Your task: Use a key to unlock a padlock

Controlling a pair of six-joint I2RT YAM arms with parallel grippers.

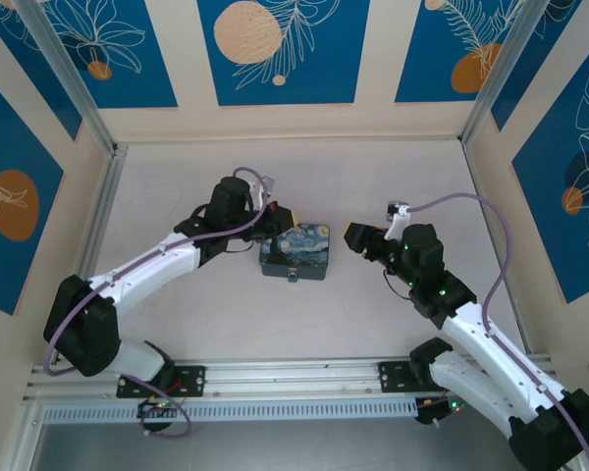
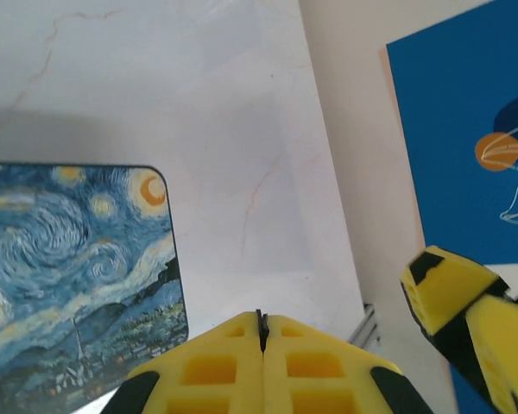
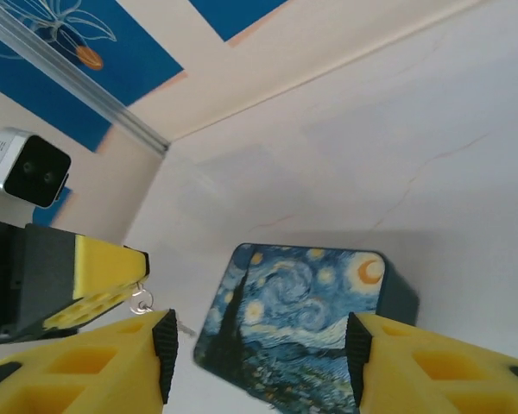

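Mid-surface, the padlock [image 1: 293,278] seems to hang on the box's [image 1: 296,252] near side, untouched. The right fingers [image 3: 432,362] stand open beside the box. Beyond it, the left fingers [image 2: 216,366] pinch the key [image 3: 142,300]. Inserting and turning it likely remain.

Smooth printed box [image 1: 296,252], matt faintly veined white table [image 1: 226,324], shiny metal key [image 3: 142,298].

My gripper [image 2: 264,331] pinches the key [image 2: 261,322] (just a thin dark edge showing) between closed fingers; the Starry-Night box [image 2: 69,276] lies left on the desk [image 2: 242,129].
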